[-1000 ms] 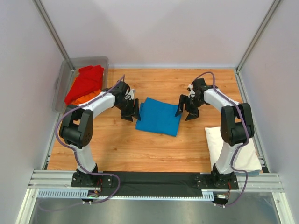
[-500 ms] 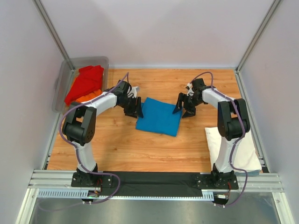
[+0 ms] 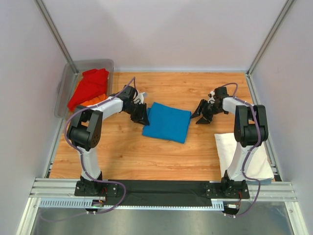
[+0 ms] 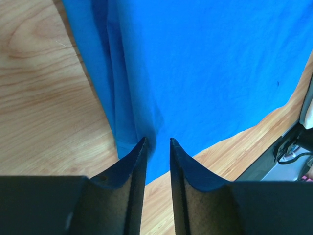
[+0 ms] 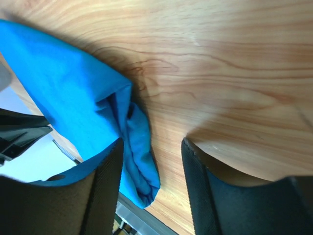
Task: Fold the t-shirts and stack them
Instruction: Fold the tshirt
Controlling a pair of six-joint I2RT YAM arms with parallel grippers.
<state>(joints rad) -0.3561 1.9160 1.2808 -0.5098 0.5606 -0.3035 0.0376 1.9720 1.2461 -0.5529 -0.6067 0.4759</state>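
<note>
The wooden table point(image 3: 122, 152) filled the floor of the cell, with the 2 arms bolted at its near edge. A grey see-through tub point(image 3: 65, 88) stood at the far left corner. It held a crumpled red t-shirt point(image 3: 90, 84) that spilled above the rim, with an orange t-shirt point(image 3: 91, 103) showing under the red one's near side.

A white t-shirt point(image 3: 226, 147) lay folded flat at the near right of the table, partly hidden by the right arm above it. The bright blue t-shirt point(image 3: 167, 122) lay folded into a rough rectangle at the middle of the table, between the 2 grippers.

The left gripper point(image 3: 142, 116) sat low at the blue shirt's left edge. In the left wrist view its fingers point(image 4: 134, 164) stood only a narrow gap apart, tips over the folded edge, with blue cloth and a strip of wood showing through the gap. Whether they pinched any cloth could not be told.

The right gripper point(image 3: 201, 116) sat off the blue shirt's right side, near its far right corner. Its jaws stood well apart over bare wood, and a bunched corner of blue cloth lay beside 1 finger point(image 5: 105, 181).
</note>
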